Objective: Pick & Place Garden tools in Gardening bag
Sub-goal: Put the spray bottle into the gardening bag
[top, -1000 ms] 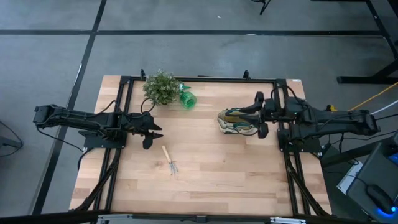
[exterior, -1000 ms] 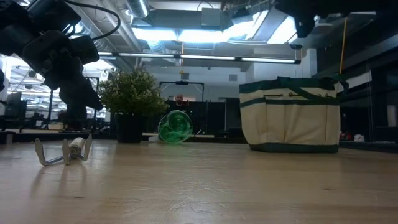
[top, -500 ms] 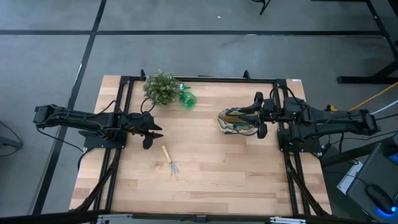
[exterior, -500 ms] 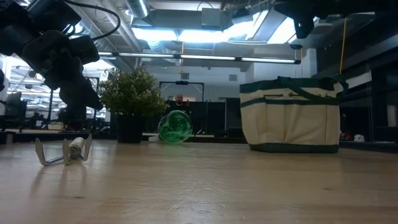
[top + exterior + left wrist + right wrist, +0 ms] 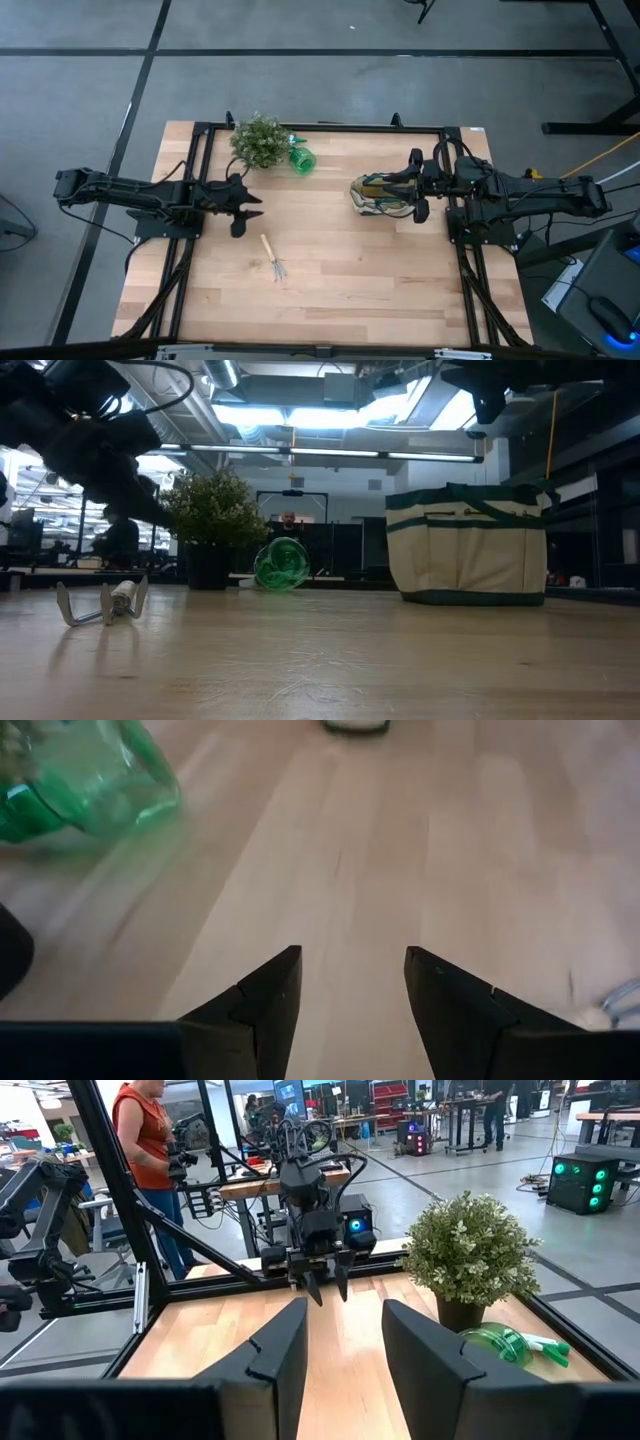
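Note:
The wood-handled mini rake (image 5: 272, 258) lies flat on the table between the arms, tines toward the near edge; the low view shows the rake (image 5: 105, 600) at left. A bright green tool (image 5: 302, 158) lies on its side beside the potted plant. The beige gardening bag (image 5: 368, 202) stands upright on its base at the right. My left gripper (image 5: 252, 212) hovers open above the wood, left of the rake, with nothing between its fingers (image 5: 270, 990). My right gripper (image 5: 397, 185) is open and level over the bag's top, empty in its own view (image 5: 345, 1320).
A bushy potted plant (image 5: 258, 140) stands at the far left next to the green tool. Black frame rails (image 5: 320, 128) run along the table's far edge and both sides. Bare wood (image 5: 350, 280) spreads over the near half. A person (image 5: 150, 1170) stands beyond the table.
My left gripper has rolled about its own pointing line while staying in the same spot above the table; its fingers remain open. The rake, the green tool and the bag have not moved.

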